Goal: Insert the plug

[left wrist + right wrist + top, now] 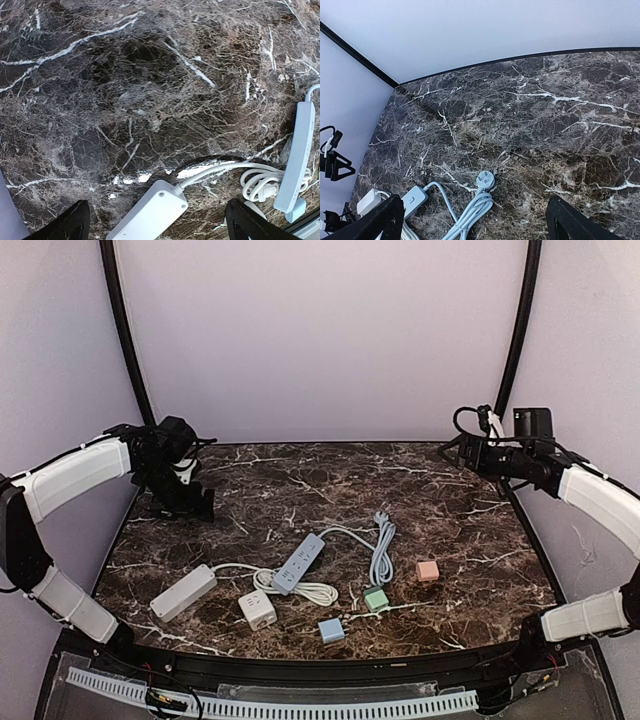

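Nearest me, a blue adapter cube (331, 630) is sitting just in front of the blue power strip (299, 562), with a white cube (257, 609) and a white power strip (183, 592) lying to its near left. The plug (380, 517) is resting loose on the surface (300, 490), just right of and beyond that blue power strip. I am seeing the left end effector (192, 504) hanging well left of it and the right end effector (452, 449) well right and beyond, both spread wide.
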